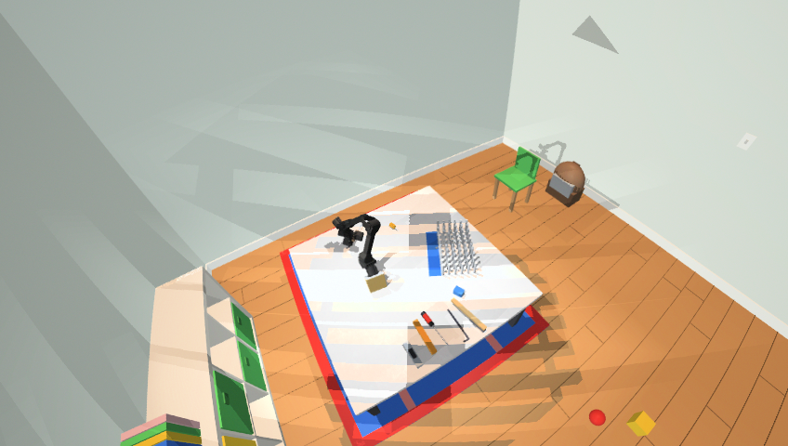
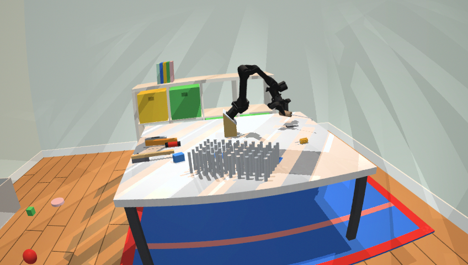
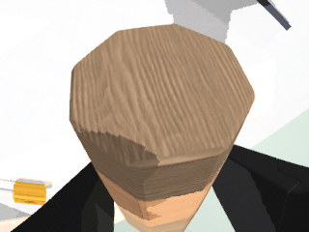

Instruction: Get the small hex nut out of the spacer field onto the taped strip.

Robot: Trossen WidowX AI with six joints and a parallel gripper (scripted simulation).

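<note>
The table point(image 1: 342, 309) point(image 2: 164, 191) point(image 3: 39, 72) carries it all. The arm point(image 1: 371, 237) point(image 2: 243, 85) rises from a tan wedge base point(image 1: 376, 283) point(image 2: 229, 128), bends over at the elbow and reaches down toward the tbl edge on the side away from the tool row, well apart from the spacers. The spacers point(image 1: 457, 248) point(image 2: 265, 169) stand upright in rows, w/ the blue strip point(image 1: 432, 254) point(image 2: 280, 160) alongside. End effector point(image 1: 352, 239) point(image 2: 284, 111) point(image 3: 156, 158) points down, pinching the wooden handle point(image 2: 285, 113) point(image 3: 164, 92) of a thin-rod tool, held above the tbl. In the ext. view the tool's long axis runs approx. L to R, dipping a bit toward the R; its rod point(image 2: 300, 116) sticks out that way, w/ a short downturned tip. In the wrist cam the handle's faceted butt faces the lens & its body narrows toward the bottom of the view. Yellow-handled driver point(image 1: 392, 226) point(image 2: 303, 141) point(image 3: 30, 192) lies on the tbl, apart from the spacers. Hex nut: can't be made out, so exact loc. unclear.
</note>
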